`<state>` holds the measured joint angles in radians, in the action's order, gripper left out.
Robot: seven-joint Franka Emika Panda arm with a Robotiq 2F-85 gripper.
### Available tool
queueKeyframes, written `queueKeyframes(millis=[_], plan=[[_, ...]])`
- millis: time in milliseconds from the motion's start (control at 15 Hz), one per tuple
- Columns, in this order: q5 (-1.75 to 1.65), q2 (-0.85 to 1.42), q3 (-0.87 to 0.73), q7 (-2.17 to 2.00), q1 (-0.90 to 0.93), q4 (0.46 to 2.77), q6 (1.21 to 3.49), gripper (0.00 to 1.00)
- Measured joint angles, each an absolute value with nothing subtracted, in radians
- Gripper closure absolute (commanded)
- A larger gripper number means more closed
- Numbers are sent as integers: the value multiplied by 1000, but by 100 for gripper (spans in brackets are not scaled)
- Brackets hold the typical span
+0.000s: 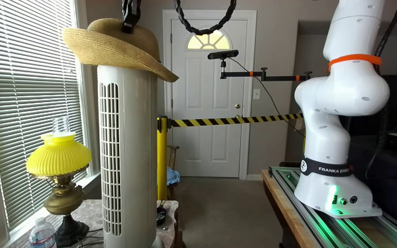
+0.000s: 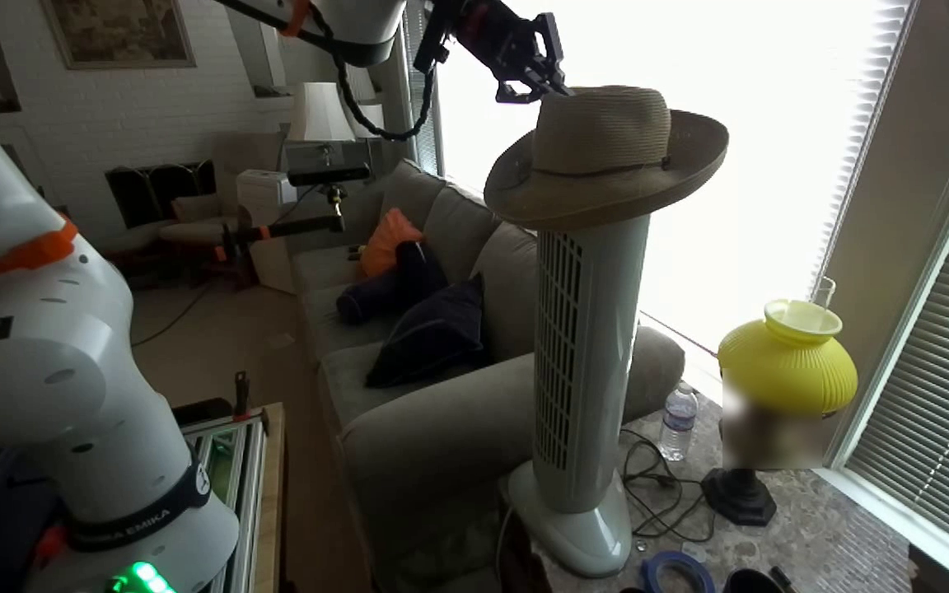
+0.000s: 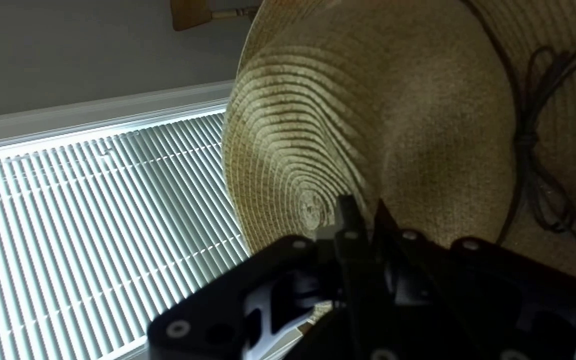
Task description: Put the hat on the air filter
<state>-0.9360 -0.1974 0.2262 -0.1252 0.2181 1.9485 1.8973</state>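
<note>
Hat (image 2: 602, 136) sits tilted over the filter (image 2: 594, 354), crown pinched in the narrow hand (image 3: 364, 214); in an exterior view, lamp (image 2: 787, 371) stands at the filter's 3 o'clock, bottle (image 2: 678, 424) at 4, cords (image 2: 666, 476) and tape (image 2: 652, 570) near its base at 5, sofa (image 2: 347, 362) at 9.

In an exterior view: level, near filter (image 1: 140, 155), facing door (image 1: 212, 137) past the far right corner of the table (image 1: 171, 206). In an exterior view: pitched down, facing sofa (image 2: 458, 420) beyond table's far edge. Both share filter, hat (image 2: 606, 132), arm (image 1: 343, 93), lamp (image 1: 59, 158). Wrist view: close over hat, rolled sideways, blinds (image 3: 93, 240) beyond.
</note>
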Motion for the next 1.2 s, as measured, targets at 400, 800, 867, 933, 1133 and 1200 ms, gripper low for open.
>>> queueKeyframes(millis=[400, 800, 867, 933, 1133, 1200], plan=[[-909, -253, 232, -122, 219, 1935, 1867, 17], [-897, -373, 332, -109, 224, 1842, 1518, 0], [-897, -381, 355, -99, 224, 1820, 1434, 0], [-893, -384, 375, -89, 226, 1797, 1354, 0], [-829, -385, 396, -71, 243, 1718, 1190, 0], [-790, -386, 391, -66, 247, 1690, 1162, 0]])
